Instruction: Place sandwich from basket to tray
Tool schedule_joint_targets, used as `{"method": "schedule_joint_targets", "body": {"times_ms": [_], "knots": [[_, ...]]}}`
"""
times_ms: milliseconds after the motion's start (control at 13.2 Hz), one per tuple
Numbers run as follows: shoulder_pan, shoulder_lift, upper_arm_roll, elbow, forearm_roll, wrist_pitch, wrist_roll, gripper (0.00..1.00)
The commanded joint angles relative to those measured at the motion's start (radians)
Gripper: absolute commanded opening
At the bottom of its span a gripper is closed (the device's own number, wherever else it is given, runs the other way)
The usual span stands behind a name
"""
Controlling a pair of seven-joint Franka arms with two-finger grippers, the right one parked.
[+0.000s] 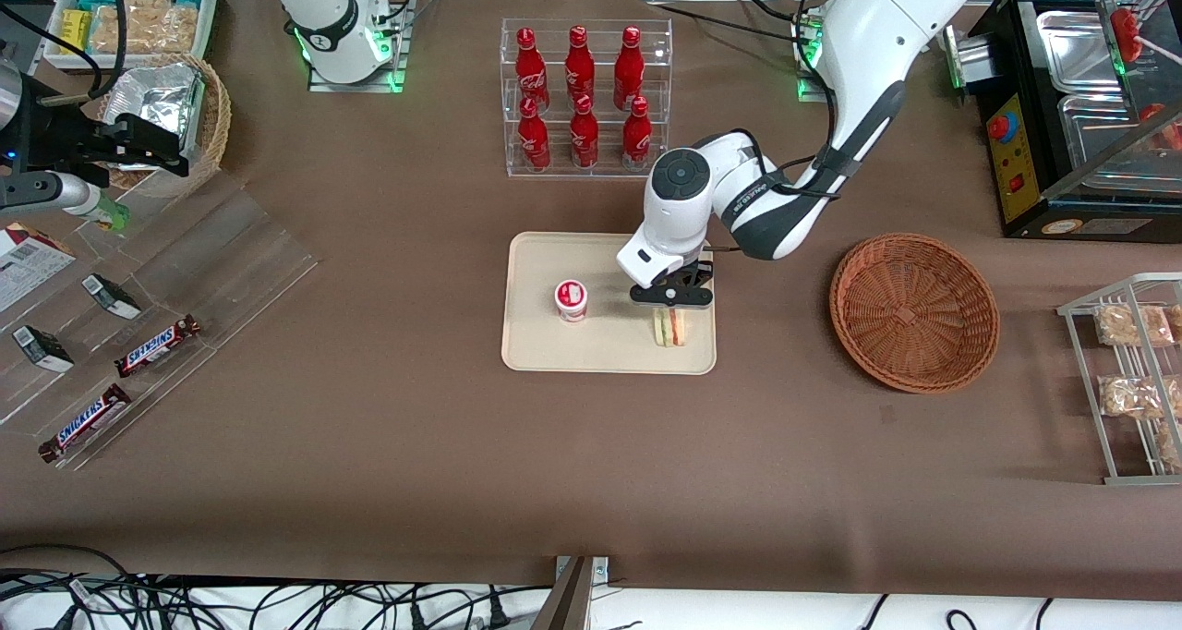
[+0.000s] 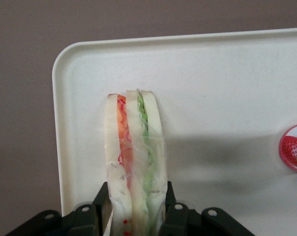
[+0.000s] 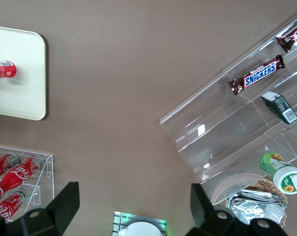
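I've got the gripper (image 1: 673, 303) low over the tray (image 1: 536, 344), at the tray's end nearer the basket (image 1: 914, 311). Jaws opening around the sandwich (image 1: 672, 328): wrist cam shows fingers (image 2: 102, 202) beside both bread faces. Sandwich (image 2: 134, 162) stands on edge w/ its lower side on the tray (image 2: 227, 93), close to a corner, red & green layers visible. Yogurt cup (image 1: 572, 299) sits mid-tray, apart from it. Basket holds nothing, on the table near the tray.
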Motion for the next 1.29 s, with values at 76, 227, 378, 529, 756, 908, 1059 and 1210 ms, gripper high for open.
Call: {"method": "schedule_joint_targets", "body": {"times_ms": [76,227,378,529,756,908,1059,1210], "knots": [[0.004,-0.040,-0.002,0.025,0.031,-0.070,-0.027,1.00],[0.007,-0.083,-0.005,0.043,0.012,-0.133,-0.026,1.00],[0.012,-0.096,-0.007,0.120,-0.038,-0.223,-0.020,1.00],[0.044,-0.100,-0.007,0.224,-0.105,-0.347,0.073,1.00],[0.137,-0.157,-0.010,0.320,-0.245,-0.489,0.241,1.00],[0.223,-0.226,-0.010,0.320,-0.317,-0.526,0.316,1.00],[0.289,-0.286,-0.010,0.321,-0.366,-0.590,0.415,1.00],[0.356,-0.327,-0.010,0.321,-0.406,-0.618,0.483,1.00]]}}
